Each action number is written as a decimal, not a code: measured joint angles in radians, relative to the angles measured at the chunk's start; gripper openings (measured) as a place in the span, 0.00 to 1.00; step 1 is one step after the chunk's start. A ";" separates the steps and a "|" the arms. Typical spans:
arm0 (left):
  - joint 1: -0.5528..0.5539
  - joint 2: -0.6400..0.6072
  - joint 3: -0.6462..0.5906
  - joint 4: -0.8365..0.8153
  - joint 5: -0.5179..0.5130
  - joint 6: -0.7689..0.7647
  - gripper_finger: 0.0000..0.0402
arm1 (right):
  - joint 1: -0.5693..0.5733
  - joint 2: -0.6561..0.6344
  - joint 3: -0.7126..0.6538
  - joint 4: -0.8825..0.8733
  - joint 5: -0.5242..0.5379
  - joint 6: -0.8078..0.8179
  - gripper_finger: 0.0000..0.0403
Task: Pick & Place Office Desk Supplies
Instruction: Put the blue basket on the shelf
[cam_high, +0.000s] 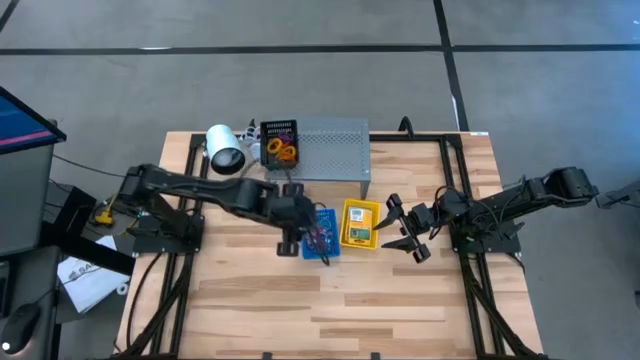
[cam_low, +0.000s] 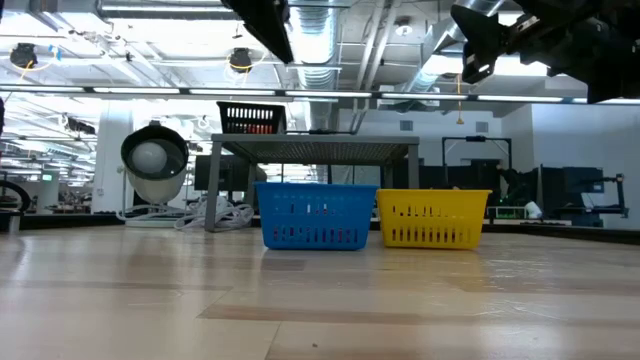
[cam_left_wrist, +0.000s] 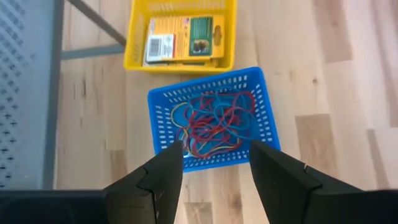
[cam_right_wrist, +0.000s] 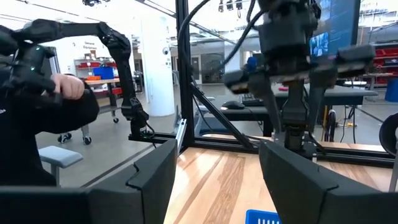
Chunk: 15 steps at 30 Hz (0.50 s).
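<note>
Left gripper (cam_left_wrist: 214, 165) hung open and empty above the blue basket (cam_left_wrist: 160, 134), where the rubber bands (cam_left_wrist: 211, 124) lay tangled. Crayon boxes (cam_left_wrist: 183, 38) lay in the yellow basket (cam_left_wrist: 134, 43) just beside it. Right gripper (cam_high: 405, 228) waited open near the yellow basket.

No lettering is legible — the crayon box (cam_left_wrist: 183, 39) labels show print, but unreadable.

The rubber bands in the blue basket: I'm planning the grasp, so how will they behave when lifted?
The rubber bands are thin loops in a tangled heap, so they would likely hang limp, and several may come up together. They look very light. The open left gripper hovers above the blue basket, whose slotted walls might snag a loop.
</note>
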 joint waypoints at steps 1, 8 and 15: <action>-0.006 0.018 0.000 0.004 -0.012 -0.013 0.44 | 0.000 0.000 0.000 -0.002 0.000 0.000 0.55; -0.012 0.130 0.000 0.044 -0.016 -0.106 0.44 | 0.000 0.000 0.000 -0.004 0.000 0.008 0.55; -0.017 0.201 0.000 0.097 0.062 -0.165 0.44 | -0.001 0.000 0.000 -0.005 0.000 0.007 0.55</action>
